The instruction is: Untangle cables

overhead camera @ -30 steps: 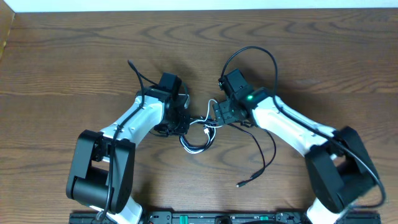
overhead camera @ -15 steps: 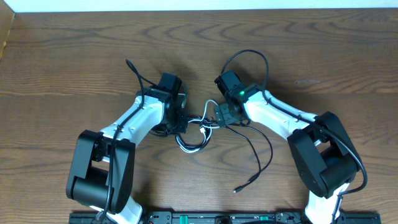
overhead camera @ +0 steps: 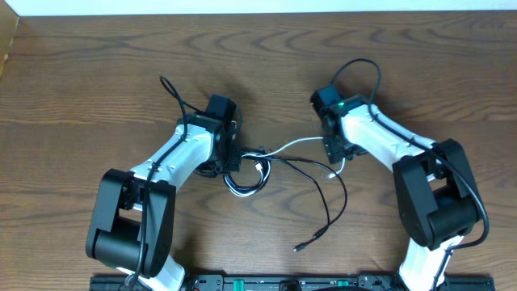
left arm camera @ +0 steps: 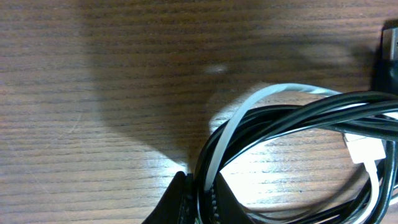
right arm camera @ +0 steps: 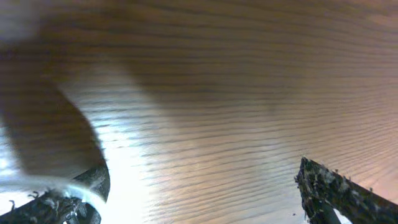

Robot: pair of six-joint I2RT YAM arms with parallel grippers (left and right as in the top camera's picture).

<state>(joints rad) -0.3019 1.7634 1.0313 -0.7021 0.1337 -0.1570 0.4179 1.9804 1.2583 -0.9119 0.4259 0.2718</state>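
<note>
The left gripper [left arm camera: 198, 200] has its jaws pressed together on the cables [left arm camera: 280, 121], pinching the black strands and the white cable [left arm camera: 249, 106] as one bundle low over the bench [left arm camera: 93, 74]. The right gripper [right arm camera: 199, 183] has its jaws spread wide. The white cable crosses the tip of one finger [right arm camera: 43, 211], too blurred to tell how it sits there. From overhead the tangle lies between the arms, a black strand trailing to a plug [overhead camera: 299, 246]. Both sets of jaws are hidden under the wrists.
</note>
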